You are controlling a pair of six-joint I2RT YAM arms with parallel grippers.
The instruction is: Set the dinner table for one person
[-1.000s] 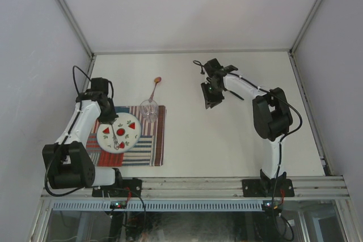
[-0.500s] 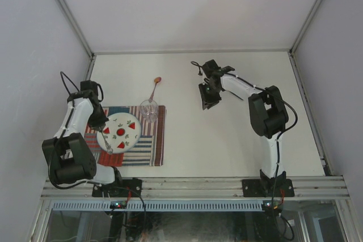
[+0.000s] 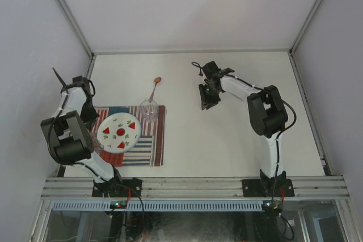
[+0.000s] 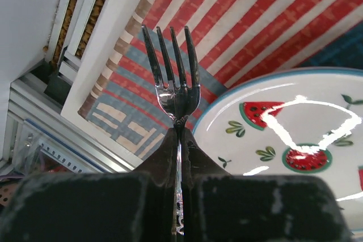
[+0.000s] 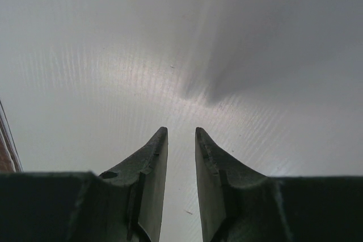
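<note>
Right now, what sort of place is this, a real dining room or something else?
Likely a robot test booth, not a dining room: a left arm and a right arm bolted to a metal rail at the table edge, plain white walls, and one placemat with a plate.

Bare dinner table (image 3: 227, 140) right of placemat (image 3: 153, 147), glass (image 3: 149, 110) and spoon (image 3: 154, 86) crowding beyond plate (image 3: 119, 132), wall (image 3: 34, 55) tight on left

I can read no text, label, brand or number in any of my three views. The plate (image 4: 244, 140) carries only painted watermelon slices and leaves, and the placemat (image 4: 255, 21) only red, white and blue stripes.
</note>
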